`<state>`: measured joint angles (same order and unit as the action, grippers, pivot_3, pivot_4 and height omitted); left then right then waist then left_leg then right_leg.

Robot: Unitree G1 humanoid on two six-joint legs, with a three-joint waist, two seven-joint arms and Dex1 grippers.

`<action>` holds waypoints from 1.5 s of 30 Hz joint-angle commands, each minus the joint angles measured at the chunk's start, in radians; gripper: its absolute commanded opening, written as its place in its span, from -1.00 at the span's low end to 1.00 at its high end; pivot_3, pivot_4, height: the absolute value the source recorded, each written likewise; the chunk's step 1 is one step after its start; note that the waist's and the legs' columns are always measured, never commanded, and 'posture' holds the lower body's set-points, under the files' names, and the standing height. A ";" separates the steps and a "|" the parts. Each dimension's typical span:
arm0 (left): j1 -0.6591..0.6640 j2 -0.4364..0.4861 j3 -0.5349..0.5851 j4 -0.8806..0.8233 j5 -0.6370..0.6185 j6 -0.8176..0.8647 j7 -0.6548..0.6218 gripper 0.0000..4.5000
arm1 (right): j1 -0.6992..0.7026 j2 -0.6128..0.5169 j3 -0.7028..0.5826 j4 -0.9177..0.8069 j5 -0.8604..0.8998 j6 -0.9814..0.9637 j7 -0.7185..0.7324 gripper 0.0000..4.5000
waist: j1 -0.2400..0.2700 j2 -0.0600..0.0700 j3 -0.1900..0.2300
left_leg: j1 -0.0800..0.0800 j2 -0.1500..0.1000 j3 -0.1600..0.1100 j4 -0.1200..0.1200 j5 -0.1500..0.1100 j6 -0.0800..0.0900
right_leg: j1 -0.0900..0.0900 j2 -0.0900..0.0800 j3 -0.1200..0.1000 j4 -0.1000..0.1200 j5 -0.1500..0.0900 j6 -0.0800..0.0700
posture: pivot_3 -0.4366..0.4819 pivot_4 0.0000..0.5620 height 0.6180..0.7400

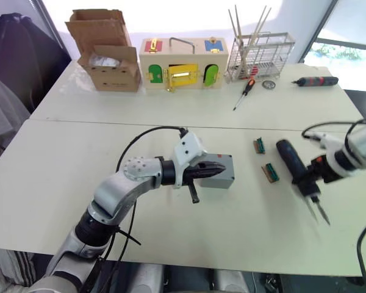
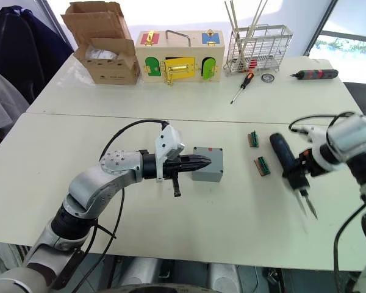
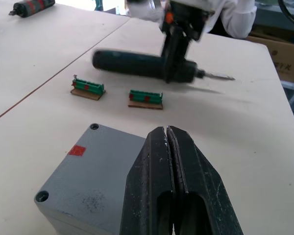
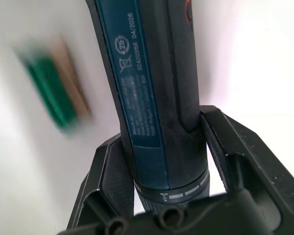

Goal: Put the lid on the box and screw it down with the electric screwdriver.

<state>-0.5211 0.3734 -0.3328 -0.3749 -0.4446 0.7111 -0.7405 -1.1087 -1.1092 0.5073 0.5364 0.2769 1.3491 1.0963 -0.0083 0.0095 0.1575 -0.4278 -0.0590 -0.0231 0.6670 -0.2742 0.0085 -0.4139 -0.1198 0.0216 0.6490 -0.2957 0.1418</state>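
1. Right wrist view: right gripper [image 4: 164, 161] fingers clamp the electric screwdriver [image 4: 147, 83] near its bit end; it looks heavy, rigid, slippery.
2. Left gripper [image 3: 169, 142] fingers are closed and empty, over the box [image 3: 93, 176] with the lid [image 2: 208, 157] on, on the bench [image 1: 171, 244].

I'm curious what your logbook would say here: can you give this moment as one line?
left gripper: shut, tips over box | lid: on box | right gripper: shut on electric screwdriver, just above table | stage: screwing not begun
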 commanded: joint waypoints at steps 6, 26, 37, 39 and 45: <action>-0.088 0.009 0.061 0.098 -0.016 -0.025 -0.066 -1.00 | -0.068 0.171 -0.797 -0.204 0.112 0.040 -0.278 -0.17 | 0.020 -0.005 0.000 | 0.000 0.002 -0.003 -0.002 0.000 -0.001 | 0.001 0.001 -0.005 0.000 0.000 0.000 | -0.05 -0.47 0.99; -0.242 0.052 0.015 0.344 0.051 -0.015 -0.250 -1.00 | 0.693 0.911 -0.980 -1.282 0.275 -0.368 -0.648 -0.17 | -0.010 -0.005 -0.001 | 0.002 -0.001 -0.006 0.000 0.003 -0.004 | -0.001 0.001 -0.003 0.016 0.000 0.000 | -0.05 -0.47 0.99; -0.215 0.028 -0.044 0.392 0.123 -0.064 -0.285 -1.00 | 0.797 0.839 -0.844 -1.208 0.226 -0.610 -0.682 -0.17 | -0.006 -0.005 -0.001 | 0.002 -0.001 -0.006 0.000 0.003 -0.004 | -0.001 0.001 -0.004 0.016 0.000 0.000 | -0.05 -0.47 0.99; -0.213 0.025 -0.052 0.397 0.136 -0.070 -0.285 -1.00 | 0.802 0.825 -0.844 -1.188 0.227 -0.634 -0.688 -0.17 | -0.006 -0.005 -0.001 | 0.002 -0.001 -0.007 0.000 0.003 -0.004 | 0.000 0.001 -0.004 0.015 0.000 0.000 | -0.05 -0.47 0.99; -0.207 0.021 -0.048 0.389 0.141 -0.062 -0.295 -1.00 | 0.842 0.805 -0.810 -1.167 0.222 -0.682 -0.706 -0.17 | -0.006 -0.005 -0.001 | 0.002 -0.001 -0.007 0.000 0.003 -0.004 | 0.000 0.001 -0.004 0.015 0.000 0.000 | -0.05 -0.47 0.99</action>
<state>-0.7341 0.3939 -0.3793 0.0313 -0.3064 0.6517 -1.0260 -0.2560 -0.2968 -0.3079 -0.5992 0.4932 0.7110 0.3943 -0.0148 0.0043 0.1562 -0.4256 -0.0601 -0.0297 0.6668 -0.2714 0.0048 -0.4142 -0.1184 0.0179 0.6645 -0.2955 0.1421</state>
